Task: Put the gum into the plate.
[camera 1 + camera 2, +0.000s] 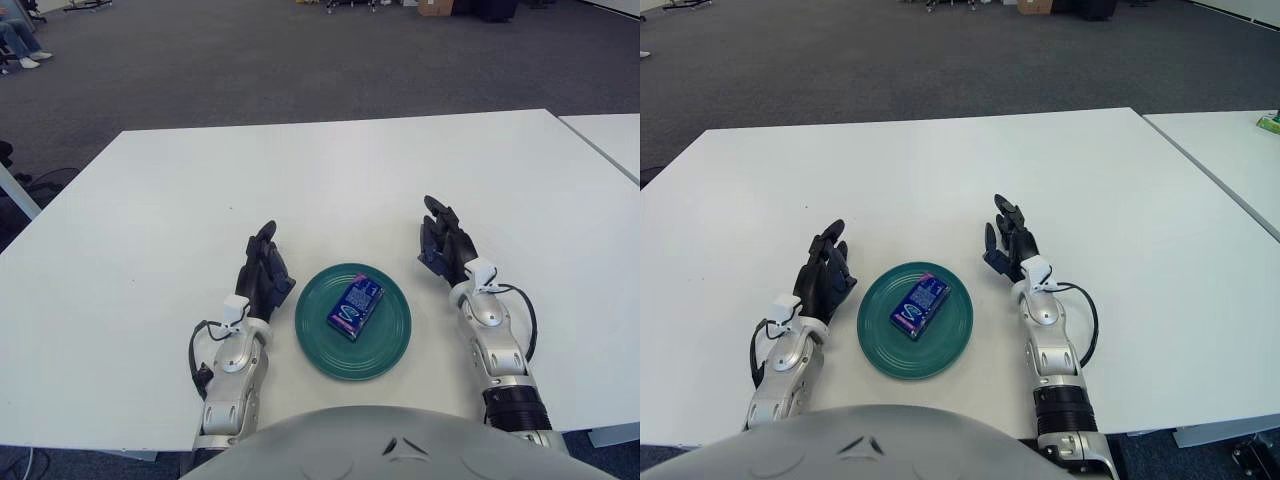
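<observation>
A white table point(330, 170) fills most of the view, with grey carpet floor point(250, 60) beyond its far edge and a second white table point(610, 135) just past its right edge. Near the front edge of the table, roughly midway between its left and right sides, sits a round green plate point(385, 345). The two arms reach forward from the front edge on either side of the plate. The left hand point(263, 275) shows just beside the plate's left rim, apart from it, its dark fingers point(262, 242) stretched out forward and loose, holding nothing. The right hand point(445, 248) shows near the plate's right rim, a little farther toward the far edge than the left one, its fingers point(432, 208) likewise extended and relaxed, grasping nothing. Whether either hand touches the tabletop cannot be told. A black cable loops beside each wrist. The gum point(354, 307), a small blue pack with pale printing, lies flat inside the plate close to its middle, turned at a slant so that one short end points toward the far right and the other toward the front left, and neither hand is touching it
</observation>
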Action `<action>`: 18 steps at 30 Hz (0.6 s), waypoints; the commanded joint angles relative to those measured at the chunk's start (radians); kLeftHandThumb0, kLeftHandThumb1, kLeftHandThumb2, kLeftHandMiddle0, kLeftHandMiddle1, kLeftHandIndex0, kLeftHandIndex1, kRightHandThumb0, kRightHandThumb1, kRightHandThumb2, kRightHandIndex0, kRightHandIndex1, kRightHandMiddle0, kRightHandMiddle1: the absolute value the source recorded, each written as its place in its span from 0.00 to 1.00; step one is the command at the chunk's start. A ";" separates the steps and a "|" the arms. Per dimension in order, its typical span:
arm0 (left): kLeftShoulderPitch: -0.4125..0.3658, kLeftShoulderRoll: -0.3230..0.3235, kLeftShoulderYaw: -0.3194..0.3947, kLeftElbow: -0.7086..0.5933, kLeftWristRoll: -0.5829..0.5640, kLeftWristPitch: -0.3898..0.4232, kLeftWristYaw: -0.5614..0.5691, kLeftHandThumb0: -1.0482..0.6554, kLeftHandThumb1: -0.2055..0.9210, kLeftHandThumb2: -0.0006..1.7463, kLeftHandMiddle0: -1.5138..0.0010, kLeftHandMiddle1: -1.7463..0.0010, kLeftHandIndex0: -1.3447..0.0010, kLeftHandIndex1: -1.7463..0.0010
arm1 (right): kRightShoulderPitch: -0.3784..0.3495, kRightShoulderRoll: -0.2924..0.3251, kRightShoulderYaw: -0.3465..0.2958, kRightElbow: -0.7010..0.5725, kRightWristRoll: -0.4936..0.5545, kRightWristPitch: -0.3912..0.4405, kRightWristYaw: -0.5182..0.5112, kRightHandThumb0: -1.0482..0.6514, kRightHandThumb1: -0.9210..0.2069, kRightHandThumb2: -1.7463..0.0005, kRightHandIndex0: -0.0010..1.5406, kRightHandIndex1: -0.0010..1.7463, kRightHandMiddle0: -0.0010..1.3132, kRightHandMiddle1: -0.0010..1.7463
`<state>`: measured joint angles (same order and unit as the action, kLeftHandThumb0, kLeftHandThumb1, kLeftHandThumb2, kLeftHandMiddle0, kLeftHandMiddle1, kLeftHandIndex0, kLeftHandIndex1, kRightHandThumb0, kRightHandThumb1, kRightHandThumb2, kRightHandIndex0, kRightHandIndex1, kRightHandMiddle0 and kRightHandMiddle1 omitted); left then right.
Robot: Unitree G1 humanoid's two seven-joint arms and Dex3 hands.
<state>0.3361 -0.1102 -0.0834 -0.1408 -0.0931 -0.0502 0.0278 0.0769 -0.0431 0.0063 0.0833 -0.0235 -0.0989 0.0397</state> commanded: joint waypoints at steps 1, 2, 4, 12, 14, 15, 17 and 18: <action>-0.023 -0.016 0.011 0.013 -0.005 -0.001 0.012 0.07 1.00 0.54 0.94 1.00 1.00 0.81 | 0.009 0.019 -0.004 -0.008 0.025 -0.005 0.000 0.18 0.00 0.48 0.04 0.00 0.00 0.17; -0.023 -0.016 0.012 0.015 -0.005 -0.001 0.013 0.07 1.00 0.53 0.94 1.00 1.00 0.82 | 0.011 0.022 -0.004 -0.009 0.028 -0.006 0.000 0.18 0.00 0.48 0.04 0.00 0.00 0.17; -0.024 -0.017 0.014 0.018 -0.005 -0.003 0.015 0.07 1.00 0.53 0.95 1.00 1.00 0.82 | 0.015 0.026 -0.003 -0.010 0.029 -0.011 -0.001 0.18 0.00 0.48 0.04 0.00 0.00 0.17; -0.029 -0.021 0.023 0.041 0.000 -0.022 0.029 0.07 1.00 0.53 0.94 1.00 1.00 0.82 | 0.025 0.041 -0.002 -0.008 0.024 -0.032 -0.007 0.18 0.00 0.47 0.05 0.00 0.00 0.17; -0.029 -0.020 0.022 0.044 0.003 -0.026 0.031 0.07 1.00 0.53 0.94 1.00 1.00 0.82 | 0.029 0.042 0.000 -0.009 0.021 -0.037 -0.007 0.18 0.00 0.47 0.05 0.00 0.00 0.17; -0.030 -0.019 0.022 0.044 0.003 -0.027 0.032 0.07 1.00 0.53 0.94 1.00 1.00 0.81 | 0.029 0.043 0.000 -0.009 0.020 -0.039 -0.007 0.18 0.00 0.47 0.05 0.00 0.00 0.17; -0.030 -0.017 0.020 0.047 0.006 -0.029 0.032 0.07 1.00 0.53 0.94 1.00 1.00 0.81 | 0.033 0.043 0.002 -0.009 0.013 -0.050 -0.009 0.18 0.00 0.48 0.05 0.00 0.00 0.17; -0.031 -0.016 0.019 0.049 0.006 -0.030 0.032 0.06 1.00 0.53 0.94 1.00 1.00 0.81 | 0.035 0.043 0.003 -0.009 0.009 -0.057 -0.011 0.19 0.00 0.47 0.05 0.00 0.00 0.17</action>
<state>0.3232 -0.1104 -0.0667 -0.1033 -0.0933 -0.0660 0.0512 0.1056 -0.0063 0.0069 0.0831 -0.0132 -0.1268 0.0375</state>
